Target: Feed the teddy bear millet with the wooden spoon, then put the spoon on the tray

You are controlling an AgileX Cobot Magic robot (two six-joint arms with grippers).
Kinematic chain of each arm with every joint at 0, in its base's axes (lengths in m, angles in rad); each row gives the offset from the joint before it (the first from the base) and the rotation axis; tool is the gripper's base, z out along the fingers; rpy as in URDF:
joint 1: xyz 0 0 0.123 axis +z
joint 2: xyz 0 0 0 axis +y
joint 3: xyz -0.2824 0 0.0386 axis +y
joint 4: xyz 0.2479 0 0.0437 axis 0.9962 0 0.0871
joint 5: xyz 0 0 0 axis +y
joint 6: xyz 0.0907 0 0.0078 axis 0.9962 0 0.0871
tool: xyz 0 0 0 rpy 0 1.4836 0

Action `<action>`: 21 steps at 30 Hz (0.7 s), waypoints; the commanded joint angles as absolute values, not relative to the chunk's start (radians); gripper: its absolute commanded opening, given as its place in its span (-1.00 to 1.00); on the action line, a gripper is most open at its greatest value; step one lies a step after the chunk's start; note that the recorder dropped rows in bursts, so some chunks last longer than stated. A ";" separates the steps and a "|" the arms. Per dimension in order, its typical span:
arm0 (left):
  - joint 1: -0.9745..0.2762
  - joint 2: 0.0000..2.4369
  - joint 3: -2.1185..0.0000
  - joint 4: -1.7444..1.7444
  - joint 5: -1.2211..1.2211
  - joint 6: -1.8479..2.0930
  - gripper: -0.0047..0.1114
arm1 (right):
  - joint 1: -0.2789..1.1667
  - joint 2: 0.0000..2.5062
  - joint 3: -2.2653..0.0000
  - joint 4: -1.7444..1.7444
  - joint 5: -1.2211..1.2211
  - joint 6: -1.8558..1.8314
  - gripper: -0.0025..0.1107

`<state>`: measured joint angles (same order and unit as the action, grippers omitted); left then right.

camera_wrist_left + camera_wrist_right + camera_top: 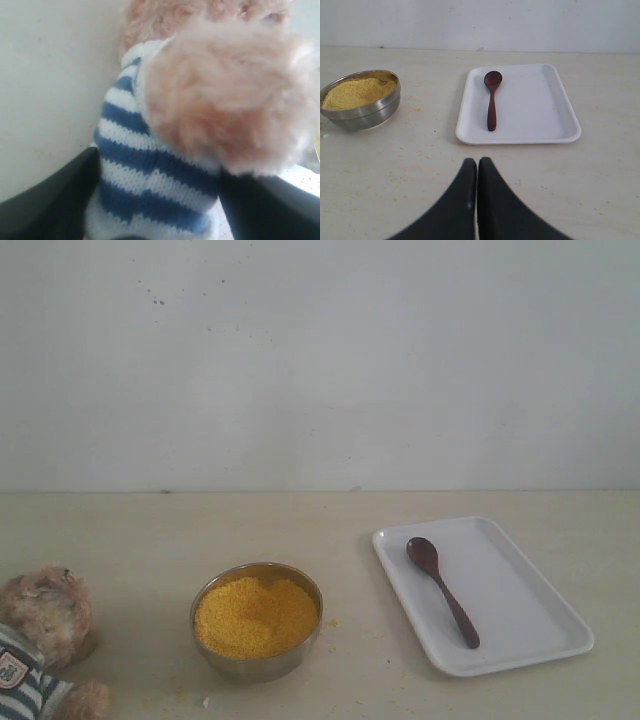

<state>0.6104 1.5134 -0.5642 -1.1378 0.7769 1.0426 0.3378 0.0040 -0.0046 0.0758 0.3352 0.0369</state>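
Bear [150, 170] snug between left fingers [45, 210]

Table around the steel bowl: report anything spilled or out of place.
Loose yellow millet grains lie scattered on the table beside the steel bowl, outside it. The wooden spoon lies flat on the tray. Nothing else stands out.

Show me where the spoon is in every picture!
Exterior view: the spoon lies on the tray, right of the bowl.
Left wrist view: not in it; the teddy bear fills the picture.
Right wrist view: the spoon lies on the tray, along the side nearer the bowl.
Shared landmark: the tray, in the exterior and right wrist views.
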 commanded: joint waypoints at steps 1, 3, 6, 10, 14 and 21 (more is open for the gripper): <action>0.637 1.479 -0.592 -1.088 0.795 0.994 0.16 | 0.330 0.000 0.000 0.069 0.326 0.042 -0.96; 0.648 1.464 -0.597 -1.082 0.803 0.981 0.16 | 0.330 0.000 0.000 0.069 0.326 0.042 -0.96; 0.669 1.435 -0.603 -1.084 0.797 0.945 0.16 | 0.330 0.000 0.000 0.069 0.326 0.042 -0.96; 0.723 1.383 -0.604 -1.086 0.786 0.894 0.16 | 0.330 0.000 0.000 0.069 0.326 0.042 -0.96; 0.749 1.346 -0.616 -1.130 0.820 0.865 0.14 | 0.330 0.000 0.000 0.069 0.326 0.042 -0.96; 0.749 1.275 -0.618 -1.466 0.994 0.865 -0.02 | 0.330 0.000 0.000 0.069 0.326 0.042 -0.96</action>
